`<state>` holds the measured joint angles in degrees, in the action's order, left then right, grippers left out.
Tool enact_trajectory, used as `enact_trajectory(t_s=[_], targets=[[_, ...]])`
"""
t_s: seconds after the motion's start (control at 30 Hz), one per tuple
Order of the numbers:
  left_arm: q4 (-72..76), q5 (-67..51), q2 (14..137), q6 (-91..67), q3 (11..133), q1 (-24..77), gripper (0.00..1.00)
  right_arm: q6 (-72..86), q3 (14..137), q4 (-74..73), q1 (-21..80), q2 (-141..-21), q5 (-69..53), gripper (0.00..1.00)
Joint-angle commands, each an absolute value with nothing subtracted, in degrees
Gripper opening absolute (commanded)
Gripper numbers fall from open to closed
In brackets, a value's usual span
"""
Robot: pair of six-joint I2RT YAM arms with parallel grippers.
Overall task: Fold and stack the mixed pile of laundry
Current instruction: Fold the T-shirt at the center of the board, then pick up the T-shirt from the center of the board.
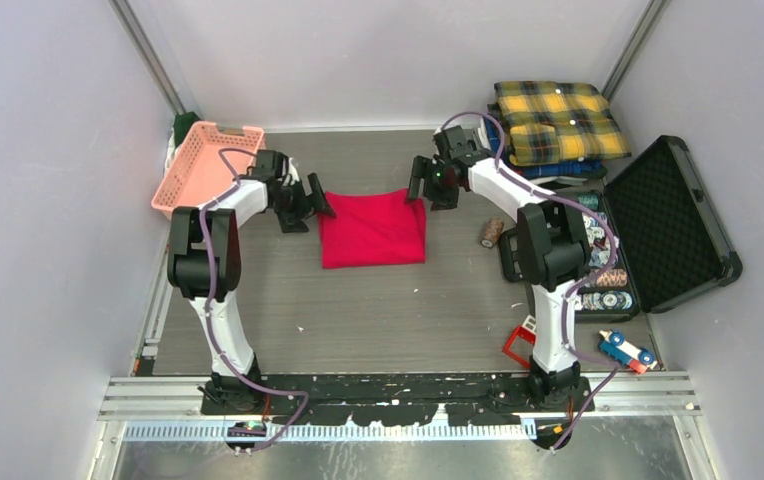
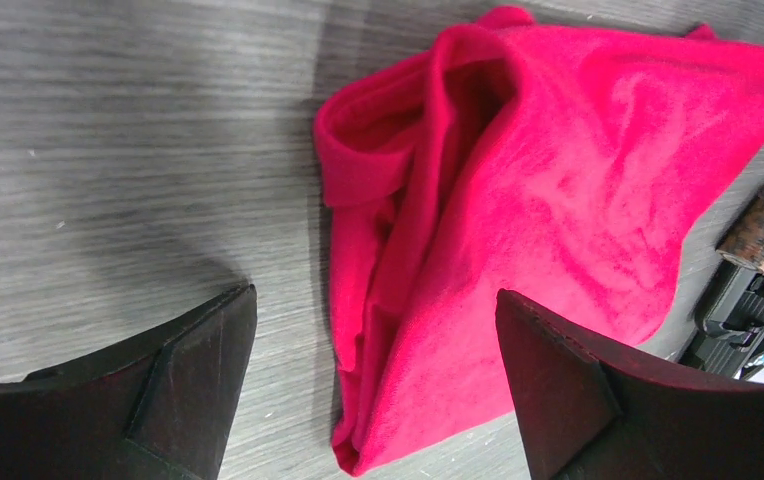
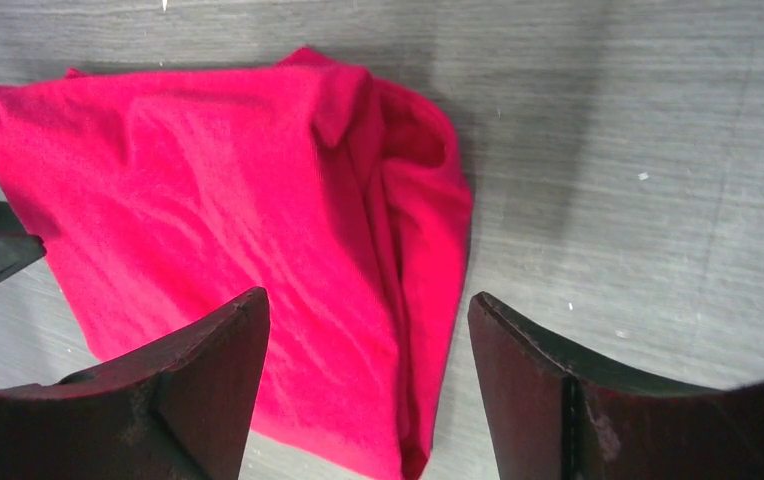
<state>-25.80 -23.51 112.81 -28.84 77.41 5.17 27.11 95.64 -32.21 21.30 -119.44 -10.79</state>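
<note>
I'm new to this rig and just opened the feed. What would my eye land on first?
The red T-shirt stands out most, folded into a rough square at mid-table, with the left tool and right tool open at its far corners. After that come the folded yellow plaid shirt, stacked in the far right corner, and the pink basket at the far left.

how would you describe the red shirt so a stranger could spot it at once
On the grey wood-grain table, look mid-table between the left gripper and right gripper. The red T-shirt lies there folded into a rough square. It is plain bright red, unlike the yellow plaid shirt at the far right.
</note>
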Motion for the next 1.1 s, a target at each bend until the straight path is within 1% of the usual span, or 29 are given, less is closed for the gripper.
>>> enact_trajectory(t_s=[0.0,0.13,0.3,0.47,0.6,0.73,0.83,0.87,0.93,1.07], targets=[[-19.47,-26.47,109.97,-26.72,77.33,5.19,0.91,27.23,96.03,-26.46,21.07,-121.41,-14.39,0.78],[-19.37,-26.75,111.78,-26.96,78.01,5.28,0.87,26.77,97.86,-27.6,21.09,-123.97,-13.2,0.78],[-18.52,-27.51,113.79,-27.28,78.29,5.3,0.77,26.82,100.07,-28.22,21.09,-127.24,-13.73,0.78],[-18.15,-27.73,114.87,-27.55,78.39,5.4,0.7,28.82,101.94,-27.57,21.14,-129.81,-16.46,0.78],[-18.02,-27.77,115.45,-27.66,78.45,5.36,0.67,31.17,102.57,-26.28,21.66,-130.96,-19.39,0.78],[-17.54,-28.29,115.65,-28.17,78.4,5.36,0.66,32.3,102.82,-25.53,22.56,-131.91,-20.24,0.74],[-17.03,-28.67,115.66,-28.67,78.24,5.45,0.65,33.41,103.24,-24.66,22.59,-132.92,-21.42,0.69],[-16.95,-28.8,115.74,-28.73,78.22,5.45,0.64,33.74,103.3,-24.29,22.59,-133.24,-21.64,0.66],[-16.81,-28.96,116.04,-28.83,78.3,5.6,0.64,34.13,103.34,-23.61,22.59,-133.57,-21.79,0.56],[-16.72,-29.0,116.19,-28.88,78.22,5.64,0.64,34.66,103.39,-22.6,22.48,-133.85,-21.33,0.34]])
